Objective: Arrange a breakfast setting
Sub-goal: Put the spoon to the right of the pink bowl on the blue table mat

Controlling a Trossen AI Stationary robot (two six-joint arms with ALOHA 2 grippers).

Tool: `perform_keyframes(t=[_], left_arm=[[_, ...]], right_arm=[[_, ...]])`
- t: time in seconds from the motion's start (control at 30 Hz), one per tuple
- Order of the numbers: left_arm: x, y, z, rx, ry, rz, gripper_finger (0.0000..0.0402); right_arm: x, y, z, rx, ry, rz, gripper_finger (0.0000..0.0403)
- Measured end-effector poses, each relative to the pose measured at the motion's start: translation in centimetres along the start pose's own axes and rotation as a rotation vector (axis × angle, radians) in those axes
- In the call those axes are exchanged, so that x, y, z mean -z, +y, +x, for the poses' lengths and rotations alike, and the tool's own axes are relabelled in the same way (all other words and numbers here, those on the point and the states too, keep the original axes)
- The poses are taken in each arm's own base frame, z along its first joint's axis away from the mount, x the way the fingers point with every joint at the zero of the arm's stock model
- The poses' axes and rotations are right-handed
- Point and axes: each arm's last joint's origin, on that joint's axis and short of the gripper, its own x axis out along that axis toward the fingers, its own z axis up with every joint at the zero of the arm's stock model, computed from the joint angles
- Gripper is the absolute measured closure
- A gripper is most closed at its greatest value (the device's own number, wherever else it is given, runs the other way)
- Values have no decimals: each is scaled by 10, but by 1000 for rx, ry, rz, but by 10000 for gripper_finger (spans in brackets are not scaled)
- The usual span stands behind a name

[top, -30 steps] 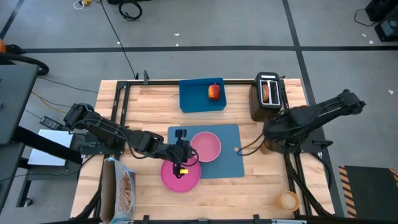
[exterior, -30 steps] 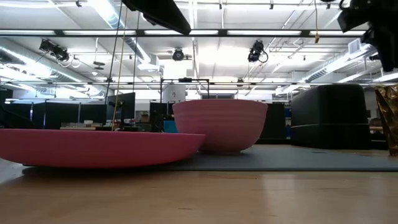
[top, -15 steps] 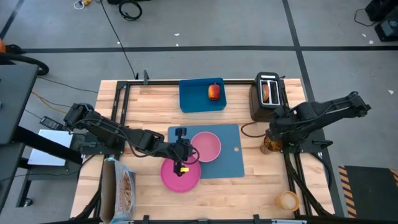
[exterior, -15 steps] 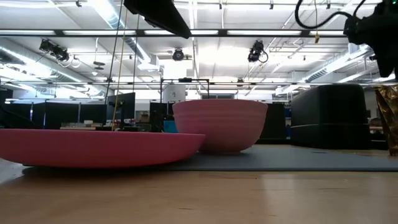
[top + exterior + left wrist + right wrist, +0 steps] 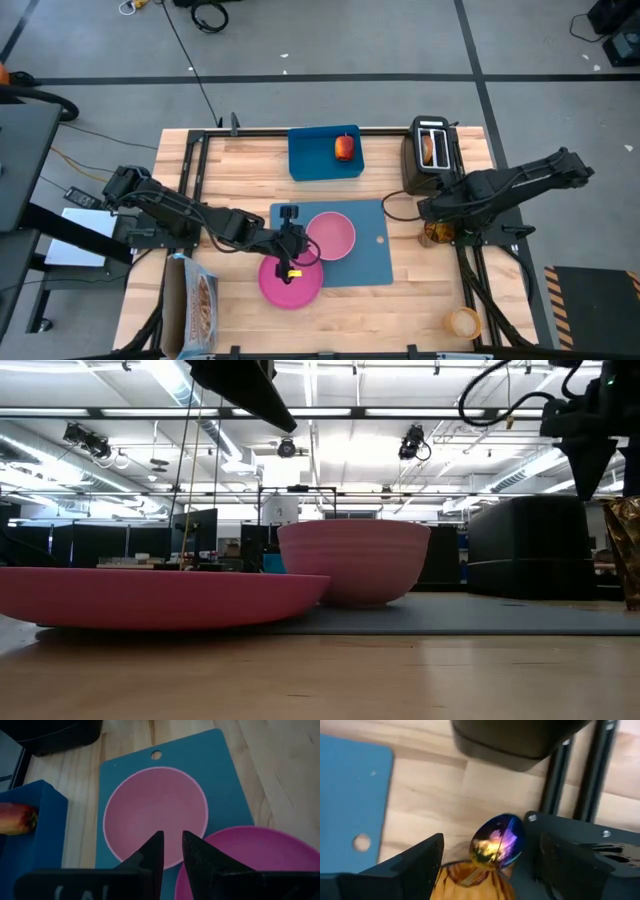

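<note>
Two arms at the bench (image 5: 230, 330). Right gripper (image 5: 487, 870) has shifted left since the earlier frame and now hangs over the small orange cup (image 5: 472, 882) by the bench's right edge, near the black toaster (image 5: 430, 155); its fingers (image 5: 417, 862) have spread wide since then, one either side of the iridescent spoon bowl (image 5: 497, 842) sticking up from the cup, gripping nothing. Left gripper (image 5: 291, 262) unchanged: fingers (image 5: 152, 855) narrowly apart over the pink plate's (image 5: 291, 283) far rim; whether they pinch it, cannot tell. Plate overlaps the slate-blue mat's (image 5: 370, 255) near-left corner. Pink bowl (image 5: 331, 235) on mat. Apple (image 5: 345, 148) on the blue tray (image 5: 310, 160), far side.
</note>
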Motion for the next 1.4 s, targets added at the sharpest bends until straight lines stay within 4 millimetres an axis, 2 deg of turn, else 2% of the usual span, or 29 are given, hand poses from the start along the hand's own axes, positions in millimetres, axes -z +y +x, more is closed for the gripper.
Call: perform_keyframes(t=[0.47,0.87,1.2,1.4], left_arm=[[1,-1,0,2,12,39,324],[1,-4,-2,10,8,42,324],[1,-4,-2,10,6,37,324],[1,-4,-2,9,7,24,324]], right_arm=[[5,7,11,72,21,159,150],[4,6,14,26,-20,192,172],[4,5,13,26,-35,186,218],[3,4,13,32,-48,162,225]])
